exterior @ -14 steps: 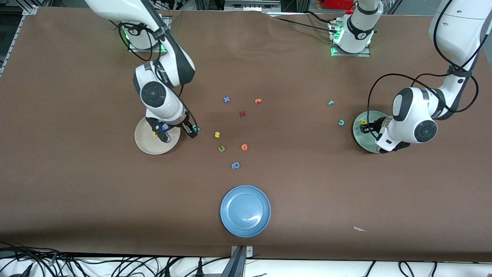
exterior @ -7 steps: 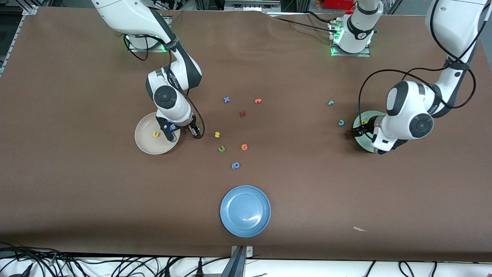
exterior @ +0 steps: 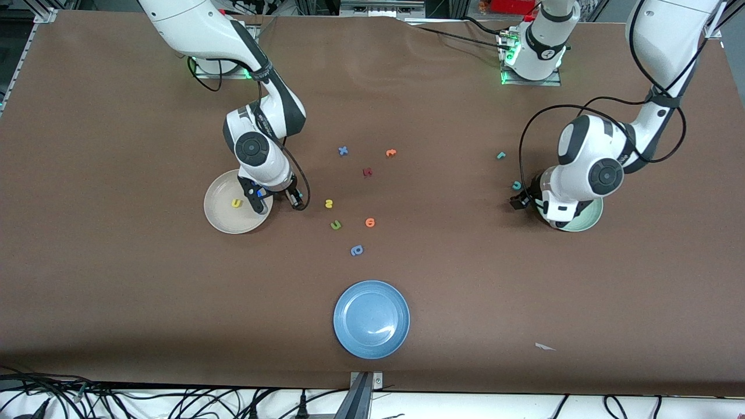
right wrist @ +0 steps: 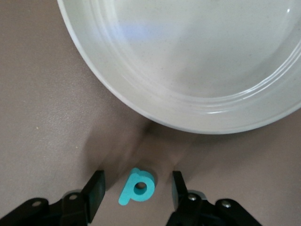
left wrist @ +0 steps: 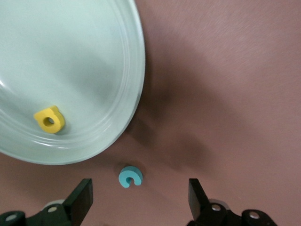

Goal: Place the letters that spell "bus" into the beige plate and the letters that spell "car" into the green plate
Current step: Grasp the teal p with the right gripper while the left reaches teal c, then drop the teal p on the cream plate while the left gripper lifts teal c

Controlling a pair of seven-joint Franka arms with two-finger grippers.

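The round cream-beige plate (exterior: 224,212) is seen toward the right arm's end of the brown table (exterior: 116,279), with a small yellow foam u (exterior: 236,203) lying in it. The right gripper (right wrist: 136,190) is positioned just beside that plate's rim, its fingers spread apart on either side of a small teal foam b (right wrist: 137,186), which lies on the table between them without being clamped. A small yellow foam s (exterior: 329,203) is found on the table toward the middle, near a green u-shaped letter (exterior: 336,224) and an orange letter (exterior: 370,222). The round pale mint-green plate (left wrist: 94,56) is placed toward the left arm's end, and a small yellow foam a (left wrist: 50,119) rests in it. The left gripper (left wrist: 138,197) is held just beside this plate with its fingers wide apart, and a small teal foam c (left wrist: 130,176) lies on the table between them, ungrasped. A thin teal foam r (exterior: 500,155) lies on the table farther from the front camera than the c.
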